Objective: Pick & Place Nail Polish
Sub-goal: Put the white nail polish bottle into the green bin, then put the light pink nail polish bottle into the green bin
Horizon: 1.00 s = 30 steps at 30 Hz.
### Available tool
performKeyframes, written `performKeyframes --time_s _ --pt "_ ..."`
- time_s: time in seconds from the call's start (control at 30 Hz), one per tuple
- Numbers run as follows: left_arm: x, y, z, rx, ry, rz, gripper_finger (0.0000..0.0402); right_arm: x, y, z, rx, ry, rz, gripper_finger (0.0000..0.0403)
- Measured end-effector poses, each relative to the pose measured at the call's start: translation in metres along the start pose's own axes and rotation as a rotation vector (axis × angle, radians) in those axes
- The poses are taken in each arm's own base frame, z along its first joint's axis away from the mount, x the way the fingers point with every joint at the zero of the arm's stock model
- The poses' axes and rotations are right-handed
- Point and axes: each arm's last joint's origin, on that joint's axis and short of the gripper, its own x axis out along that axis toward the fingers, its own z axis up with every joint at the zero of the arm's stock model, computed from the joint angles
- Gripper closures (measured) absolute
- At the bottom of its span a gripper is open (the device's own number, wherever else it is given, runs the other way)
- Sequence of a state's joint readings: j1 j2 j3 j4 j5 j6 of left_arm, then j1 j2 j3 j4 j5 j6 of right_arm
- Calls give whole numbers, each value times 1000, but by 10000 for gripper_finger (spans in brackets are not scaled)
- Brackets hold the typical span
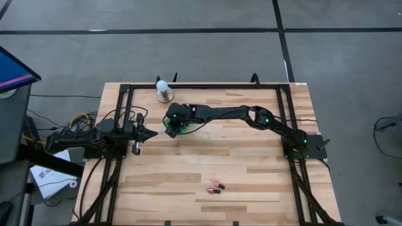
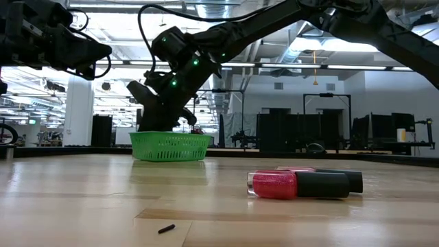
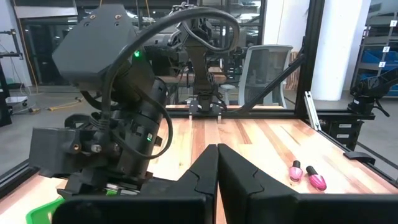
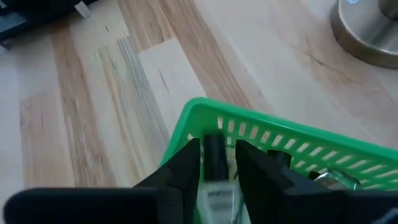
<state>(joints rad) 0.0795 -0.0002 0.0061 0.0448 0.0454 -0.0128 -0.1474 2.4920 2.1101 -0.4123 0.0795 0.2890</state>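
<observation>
A green mesh basket (image 2: pixel 170 146) stands on the table left of centre. Over it, pointing slantwise down, is my right gripper (image 4: pixel 217 146), its fingers a little apart. Between the fingers is a nail polish bottle (image 4: pixel 214 158) with a dark cap and a pale body, above the basket's inside (image 4: pixel 292 152). Two more nail polish bottles (image 1: pixel 217 186) lie on their sides near the table's front edge, pink with dark caps (image 2: pixel 274 185). My left gripper (image 1: pixel 151 133) waits shut at the table's left, level, touching nothing. My right gripper has the bottle between its two fingers, cap (image 4: pixel 214 149) toward the fingertips and body back between them. A narrow gap shows on each side of the cap. Whether the fingers touch the body farther back, I cannot tell.
A white ball on a round base (image 1: pixel 164 91) stands just beyond the basket, near the far edge. A small dark scrap (image 2: pixel 166 228) lies on the table at the front. Black frame rails (image 1: pixel 119 113) run along the table's left, right and far sides.
</observation>
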Motion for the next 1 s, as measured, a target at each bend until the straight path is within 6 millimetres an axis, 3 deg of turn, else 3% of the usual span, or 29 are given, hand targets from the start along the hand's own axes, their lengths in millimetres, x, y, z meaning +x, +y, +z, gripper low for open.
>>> performKeyframes --time_s 0.23,0.37,0.5,0.63,0.83,1.0 --pt "0 0 0 0 0 0 400 -4 -1 5 -2 7 2 266" --pt "0 0 0 0 0 0 400 -31 4 28 -80 28 43 231" --pt "0 0 0 0 0 -1 400 -82 9 51 -176 85 39 201" --pt "0 0 0 0 0 -3 400 -144 20 49 -225 185 40 185" --pt "0 0 0 0 -1 0 400 -227 49 18 -270 358 37 188" --pt "0 0 0 0 0 1 400 -270 79 -26 -220 377 30 196"
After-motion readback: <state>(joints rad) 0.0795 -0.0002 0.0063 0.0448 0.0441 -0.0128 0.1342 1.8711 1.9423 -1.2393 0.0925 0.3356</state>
